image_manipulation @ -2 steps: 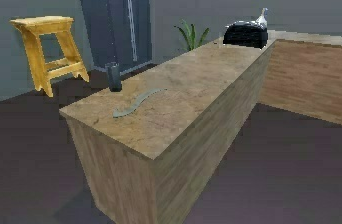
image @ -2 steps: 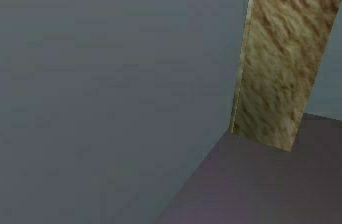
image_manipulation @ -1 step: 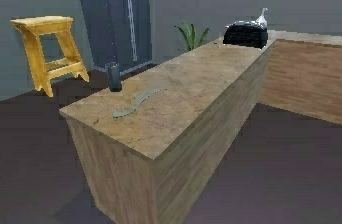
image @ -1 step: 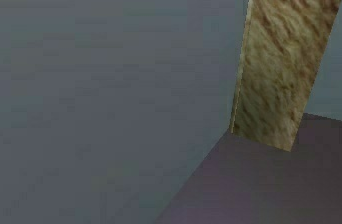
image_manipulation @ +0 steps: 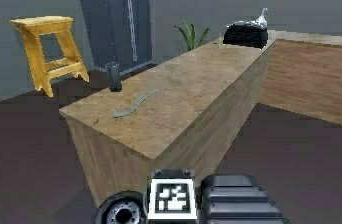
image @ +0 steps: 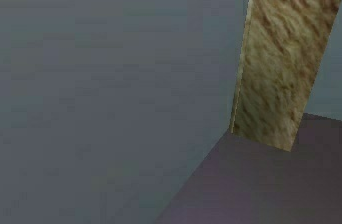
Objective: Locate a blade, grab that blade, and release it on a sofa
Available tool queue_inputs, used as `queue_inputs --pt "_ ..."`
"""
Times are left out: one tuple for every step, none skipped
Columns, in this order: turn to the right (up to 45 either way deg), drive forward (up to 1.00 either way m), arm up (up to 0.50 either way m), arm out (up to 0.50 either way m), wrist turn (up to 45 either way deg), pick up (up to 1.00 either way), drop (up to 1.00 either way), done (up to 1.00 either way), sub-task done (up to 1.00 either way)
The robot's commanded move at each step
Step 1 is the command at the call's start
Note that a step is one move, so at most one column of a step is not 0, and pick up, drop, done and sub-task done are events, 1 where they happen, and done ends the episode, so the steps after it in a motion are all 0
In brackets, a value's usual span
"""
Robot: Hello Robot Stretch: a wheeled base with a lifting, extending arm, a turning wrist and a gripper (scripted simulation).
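Scanning the arm side view from its left, a yellow wooden stool stands on the dark floor, with a tall dark cabinet beside it, cut off at the top. In front runs a long wooden desk. Near its left end stands a small dark object, too small to name. Just to its right a grey sliver lies flat on the top: thin, pale, long and slightly curved, slim enough for a blade, with no handle to tell apart. Farther right, a green plant rises behind the desk, and a black bulky thing sits at the far end. At the bottom edge, the claw is a dark round body, fingers cut off; whether it holds anything cannot be told. Beside it is a white marked square.
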Motion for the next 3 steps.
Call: queue_inputs --pt "0.0 0.0 0.0 0.5 0.0 0.0 0.0 0.0 0.0" --pt "0.0 0.0 0.0 0.0 45.0 0.0 0.0 0.0 0.0" --pt "0.0 0.0 0.0 0.0 45.0 0.0 0.0 0.0 0.0"
